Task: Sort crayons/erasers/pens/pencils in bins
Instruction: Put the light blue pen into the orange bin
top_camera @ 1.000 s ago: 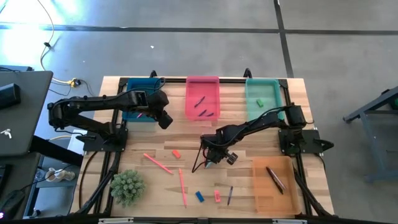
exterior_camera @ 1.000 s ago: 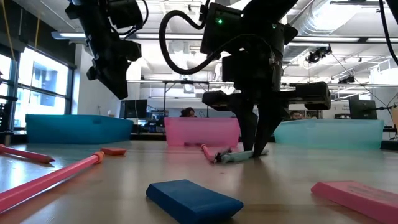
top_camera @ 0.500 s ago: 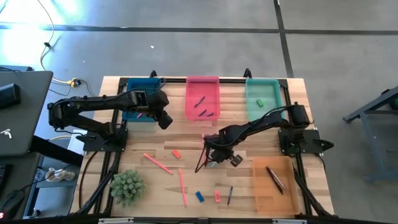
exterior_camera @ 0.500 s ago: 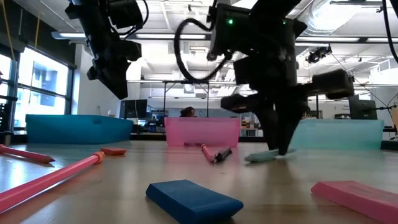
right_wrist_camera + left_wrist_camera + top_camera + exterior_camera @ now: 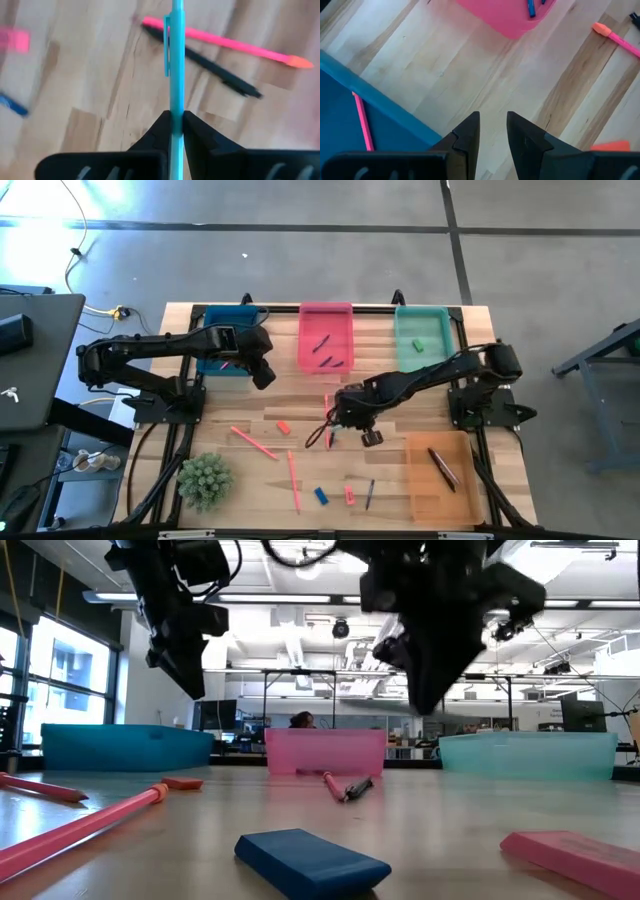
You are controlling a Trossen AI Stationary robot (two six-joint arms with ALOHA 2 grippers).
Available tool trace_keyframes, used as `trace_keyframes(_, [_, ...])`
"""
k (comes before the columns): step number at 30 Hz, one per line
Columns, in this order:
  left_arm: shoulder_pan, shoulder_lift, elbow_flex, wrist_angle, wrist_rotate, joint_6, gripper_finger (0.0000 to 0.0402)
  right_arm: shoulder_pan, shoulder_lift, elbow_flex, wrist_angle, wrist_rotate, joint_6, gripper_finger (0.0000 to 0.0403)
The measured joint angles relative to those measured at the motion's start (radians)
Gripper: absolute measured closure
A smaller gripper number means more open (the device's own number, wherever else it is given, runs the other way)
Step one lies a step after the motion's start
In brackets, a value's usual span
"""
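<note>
- Carrying a teal pen [image 5: 173, 60]: right hand [image 5: 173, 122] is clamped on it near one end, the rest sticking out ahead with the clip showing. It hangs over mid-surface, above a pink stick [image 5: 220, 42] crossed by a black pen [image 5: 205, 65].
- Doing this step well, as I judge it: the grip is off-centre, so keep the wrist steady, stay high enough to clear the bin walls, and release only when the whole pen is over the bin.
- Likely target is the orange bin, which already holds pen-like sticks; can't confirm they're pens from above.
- Other bins: blue bin [image 5: 212, 315] has a pink stick inside, teal bin [image 5: 421, 315] has a green eraser [image 5: 418, 345], pink bin has short dark sticks.
- Left hand [image 5: 492, 131] hovers beside the blue bin, fingers slightly parted, empty.
- Not yet sorted on the wooden surface [image 5: 300, 405]: blue eraser [image 5: 310, 862], pink eraser [image 5: 575, 855], more pink sticks.
- View differences: right wrist view alone shows the grip point and clip. High view gives bin layout, but the pen is only a thin sliver there. Low view shows the right hand well up off the surface and the erasers up close, but not the bin contents.
- Green plant [image 5: 205, 480] sits near the front-left corner, out of the path.
</note>
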Motion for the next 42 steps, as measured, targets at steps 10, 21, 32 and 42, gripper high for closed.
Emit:
trace_keyframes(10, [0.000, 0.000, 0.000, 0.003, 0.077, 0.095, 0.0314, 0.051, -0.193, 0.002, -0.058, 0.305, 0.469, 0.0384])
trace_keyframes(21, [-0.032, 0.000, 0.000, -0.002, 0.183, 0.214, 0.0314, 0.217, -0.349, 0.003, -0.385, 0.624, 1.158, 0.0384])
trace_keyframes(32, [-0.086, 0.000, 0.000, -0.002, 0.182, 0.260, 0.0314, 0.478, -0.349, -0.100, -0.457, 0.620, 1.760, 0.0384])
trace_keyframes(42, [-0.100, 0.000, 0.000, -0.002, 0.181, 0.251, 0.0314, 0.717, -0.330, -0.123, -0.459, 0.562, 2.050, 0.0384])
